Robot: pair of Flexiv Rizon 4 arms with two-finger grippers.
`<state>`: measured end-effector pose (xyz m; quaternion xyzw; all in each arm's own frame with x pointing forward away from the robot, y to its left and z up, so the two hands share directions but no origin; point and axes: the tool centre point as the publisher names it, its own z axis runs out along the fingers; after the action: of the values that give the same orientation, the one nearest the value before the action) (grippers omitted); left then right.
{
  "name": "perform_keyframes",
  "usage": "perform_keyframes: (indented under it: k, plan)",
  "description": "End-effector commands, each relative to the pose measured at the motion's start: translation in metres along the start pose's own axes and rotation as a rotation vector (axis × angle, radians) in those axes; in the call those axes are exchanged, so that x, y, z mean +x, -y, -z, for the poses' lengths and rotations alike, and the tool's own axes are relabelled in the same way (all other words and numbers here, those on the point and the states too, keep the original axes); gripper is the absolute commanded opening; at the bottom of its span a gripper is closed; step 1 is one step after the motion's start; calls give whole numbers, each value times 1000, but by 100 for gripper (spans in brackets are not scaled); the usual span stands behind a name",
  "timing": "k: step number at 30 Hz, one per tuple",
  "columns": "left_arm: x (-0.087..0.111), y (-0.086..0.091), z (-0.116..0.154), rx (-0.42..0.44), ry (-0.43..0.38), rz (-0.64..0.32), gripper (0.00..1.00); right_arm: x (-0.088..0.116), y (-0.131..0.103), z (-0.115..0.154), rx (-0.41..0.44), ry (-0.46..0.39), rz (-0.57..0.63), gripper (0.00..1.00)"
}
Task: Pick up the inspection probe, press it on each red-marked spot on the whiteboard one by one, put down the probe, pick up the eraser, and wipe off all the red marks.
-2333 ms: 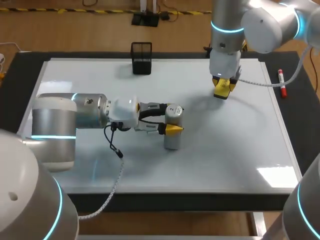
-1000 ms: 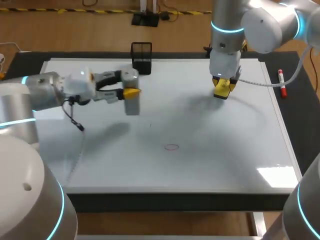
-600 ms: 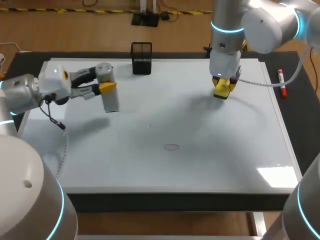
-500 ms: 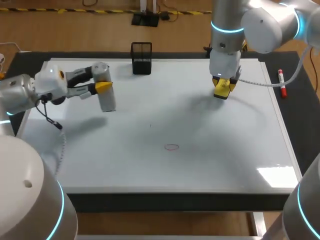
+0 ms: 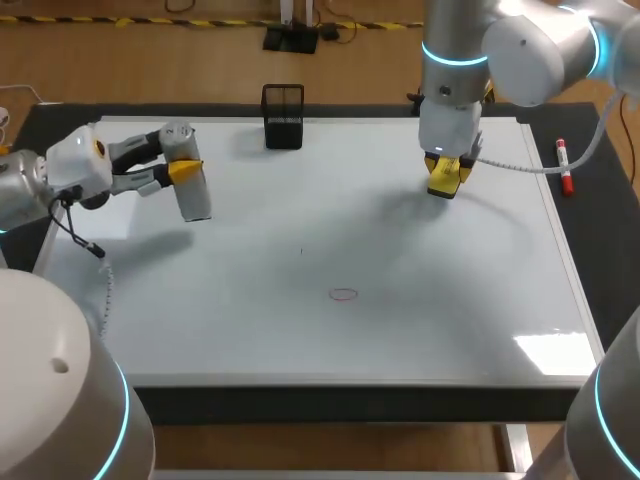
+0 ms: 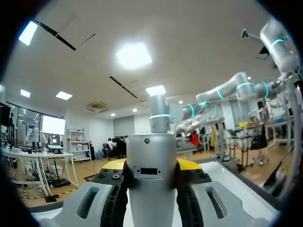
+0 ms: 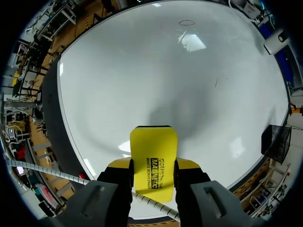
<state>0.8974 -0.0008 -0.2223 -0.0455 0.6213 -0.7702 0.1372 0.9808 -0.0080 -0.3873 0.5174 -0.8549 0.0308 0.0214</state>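
Over the far left part of the whiteboard [image 5: 480, 330], the left gripper [image 5: 178, 156] is clamped on the inspection probe [image 5: 193, 197], a grey cylinder held roughly upright above the surface. At the far right, the right gripper [image 5: 447, 166] grips the yellow eraser [image 5: 443, 183] between both fingers. One red ring mark [image 5: 344, 294] lies near the middle, toward the near edge. A black mesh holder [image 5: 283, 118] stands at the far edge.
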Motion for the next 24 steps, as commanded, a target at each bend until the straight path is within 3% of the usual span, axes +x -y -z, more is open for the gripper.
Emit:
perform_keyframes:
  k: [1, 8, 16, 24]
  plan:
    - [1, 3, 1, -3, 2, 0, 0, 0, 1, 1, 1, -3, 1, 0]
    - [1, 3, 1, -3, 2, 0, 0, -1, -6, 2, 7, 1, 18, 0]
    - [1, 3, 1, -3, 2, 0, 0, -16, -49, 6, 24, 11, 94, 0]
    - [1, 3, 1, -3, 2, 0, 0, -39, -107, 15, 39, 54, 204, 0]
